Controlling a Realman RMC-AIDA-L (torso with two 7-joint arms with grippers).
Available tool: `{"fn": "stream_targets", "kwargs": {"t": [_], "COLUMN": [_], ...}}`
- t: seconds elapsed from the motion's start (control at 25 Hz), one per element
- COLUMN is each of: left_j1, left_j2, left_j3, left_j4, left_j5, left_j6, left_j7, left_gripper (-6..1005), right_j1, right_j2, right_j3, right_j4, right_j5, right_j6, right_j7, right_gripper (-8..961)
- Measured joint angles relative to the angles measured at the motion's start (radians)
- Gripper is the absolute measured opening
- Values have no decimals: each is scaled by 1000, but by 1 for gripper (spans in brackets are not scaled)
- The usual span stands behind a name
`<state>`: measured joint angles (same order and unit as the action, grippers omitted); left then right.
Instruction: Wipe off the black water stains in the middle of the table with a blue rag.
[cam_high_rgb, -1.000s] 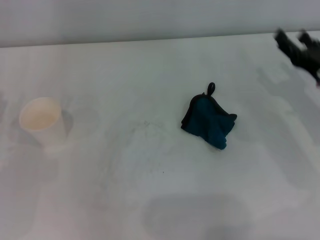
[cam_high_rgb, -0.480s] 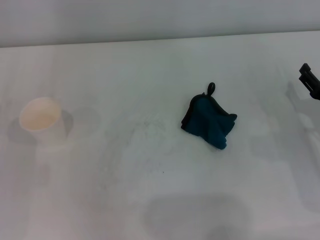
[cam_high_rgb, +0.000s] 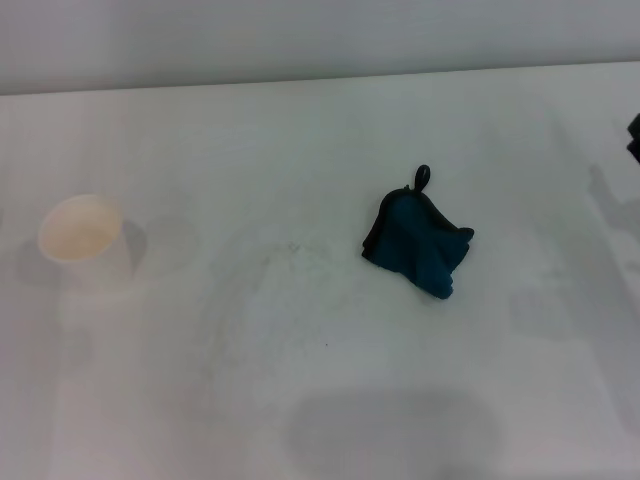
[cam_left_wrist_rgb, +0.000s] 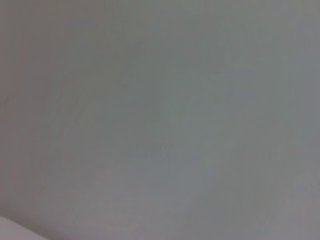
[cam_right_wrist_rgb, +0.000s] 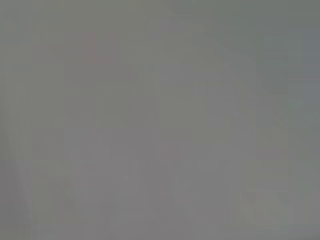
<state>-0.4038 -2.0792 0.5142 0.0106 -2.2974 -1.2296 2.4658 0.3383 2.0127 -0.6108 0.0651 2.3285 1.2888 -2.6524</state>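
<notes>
As the blue rag lies bunched and untouched on the surface, I judge the task to stand either at its end or between passes, with no tool in contact with the cloth. The rag's black loop points toward the far edge of the surface. I take the rag as the landmark for what follows.

To the robot's left of the rag, near it, I see only a faint trace of specks. One small dark dot sits nearer the robot than the rag, also to its left. No round dark blot shows anywhere, so I judge the black water stains largely removed. A white paper cup stands upright well apart from the rag, far to the robot's left.

The right tool shows only as a dark sliver at the picture's edge, well to the robot's right of the rag; I cannot tell whether it is released or clenched. The left tool is out of view. Both wrist views show only a plain grey field.

Next move, in my judgement: confirm the remaining specks. If they count as stain, bring one tool to the rag, grip its raised fold, and drag it across them.
</notes>
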Motion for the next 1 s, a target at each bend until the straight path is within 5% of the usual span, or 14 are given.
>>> {"fn": "stream_targets", "kwargs": {"t": [0.6, 1.0], "left_j1": [5, -15], "left_j2": [-6, -7], "left_j3": [-10, -90], "left_j4": [-14, -104], "left_j5": [-10, -135], "left_j6": [41, 29], "left_j7": [27, 10], "left_gripper": [888, 888], "right_j1": [0, 39], "right_j2": [-2, 1], "right_j3": [-2, 10], "right_j4": [-23, -56], "right_j5": [-2, 3], "right_j6": [-17, -65], "right_j7": [3, 2], "right_gripper": [862, 862]}}
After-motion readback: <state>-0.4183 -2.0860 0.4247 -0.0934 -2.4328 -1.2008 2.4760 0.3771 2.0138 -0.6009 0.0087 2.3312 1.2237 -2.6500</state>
